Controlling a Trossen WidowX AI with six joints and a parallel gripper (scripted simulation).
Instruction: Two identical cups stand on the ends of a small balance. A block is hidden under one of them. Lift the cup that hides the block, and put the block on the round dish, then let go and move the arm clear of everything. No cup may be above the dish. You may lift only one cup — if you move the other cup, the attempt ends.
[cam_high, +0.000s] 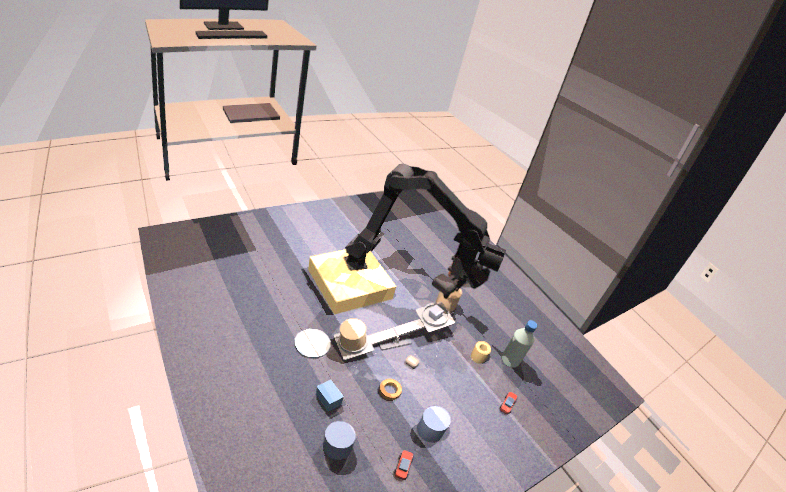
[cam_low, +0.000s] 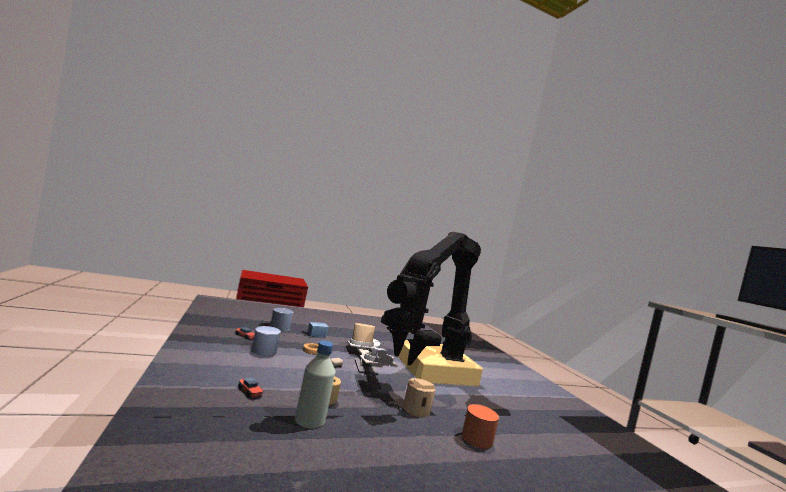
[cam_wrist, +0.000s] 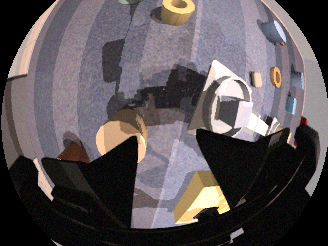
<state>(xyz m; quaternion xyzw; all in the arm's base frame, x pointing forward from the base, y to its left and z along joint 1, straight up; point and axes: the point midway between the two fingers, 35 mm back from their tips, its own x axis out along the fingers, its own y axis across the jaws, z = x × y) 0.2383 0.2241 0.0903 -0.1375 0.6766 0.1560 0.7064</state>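
Block (cam_high: 436, 312) (cam_wrist: 236, 111): on the balance's uncovered end, not on our dish (cam_high: 312, 342).
Claw (cam_high: 461, 284) (cam_low: 410, 353) (cam_wrist: 167, 137): parted, empty, tilted downward, seemingly above the mat.
Lifted cup (cam_high: 448, 299) (cam_low: 419, 398) (cam_wrist: 121, 136): upright, just beside that end, narrowing our room.

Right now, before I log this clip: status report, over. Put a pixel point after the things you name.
Gripper (cam_high: 453, 288) (cam_low: 404, 358) (cam_wrist: 167, 137) open, nothing held. Block (cam_high: 436, 312) (cam_wrist: 236, 113) uncovered on balance end. Lifted cup (cam_high: 449, 300) (cam_low: 418, 398) (cam_wrist: 119, 137) on mat beside balance. Dish (cam_high: 312, 342) free of cups.
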